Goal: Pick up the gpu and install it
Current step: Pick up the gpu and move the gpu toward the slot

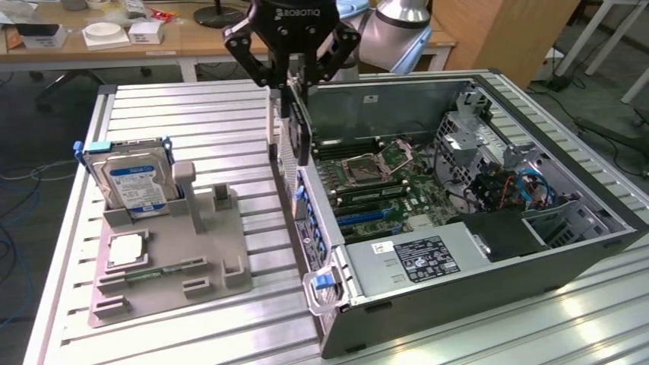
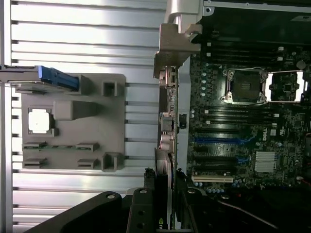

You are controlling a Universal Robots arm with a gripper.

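Observation:
My gripper (image 1: 295, 74) is shut on the gpu (image 1: 297, 125), a thin dark card that hangs edge-down from the fingers. It hovers over the rear wall of the open computer case (image 1: 487, 281), on the exterior view's left side of the case. In the wrist view the gpu (image 2: 163, 191) appears edge-on between the black fingers (image 2: 141, 211), just above the case's rear edge and beside the motherboard (image 2: 243, 145). The blue expansion slots (image 1: 360, 217) lie below and slightly inward of the card.
A grey fixture tray (image 1: 172, 262) on the slatted aluminium table (image 1: 203, 114) holds an upright hard drive (image 1: 137, 182) and a square silver processor chip (image 1: 127, 249). The case has an empty CPU socket (image 1: 363, 167) and a drive cage with cables (image 1: 507, 182).

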